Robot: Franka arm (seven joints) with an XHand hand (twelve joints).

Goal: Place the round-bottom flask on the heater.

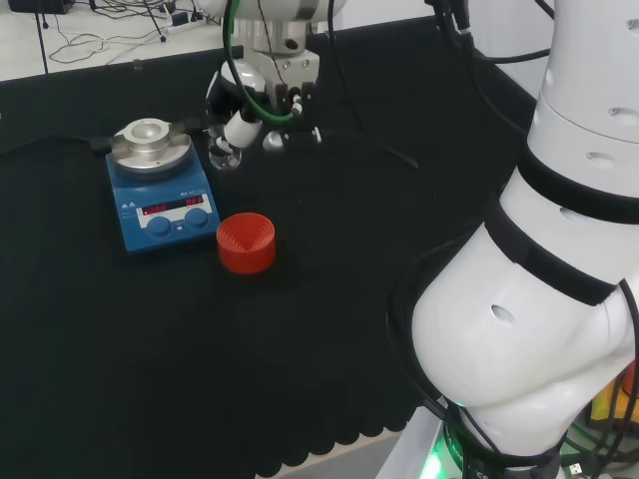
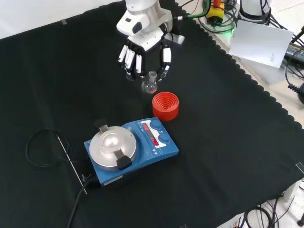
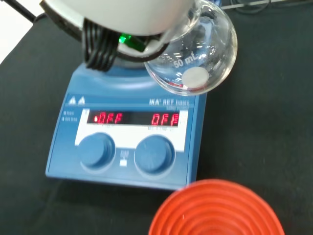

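Hand (image 2: 145, 47) has its fingers curled down around the neck of the round-bottom flask (image 2: 149, 84), holding it off the cloth. Front view: flask hangs just behind the red ribbed stand (image 2: 165, 105), heater (image 2: 130, 149) nearer the camera. Head view: flask (image 1: 224, 157) is a faint clear blob just right of the heater (image 1: 160, 195), the grip mostly masked by the wrist and green cabling, so exact contact points are hard to read. Wrist view: flask bulb (image 3: 195, 54) is close and large, neck hidden behind the blurred white hand part (image 3: 127, 17); a small white spot shows in the bulb. Heater front panel (image 3: 129, 139) and two knobs are visible, its metal top plate hidden. Stand (image 3: 215, 208) is cut off at the frame edge. Black tabletop (image 2: 237, 142) underneath.
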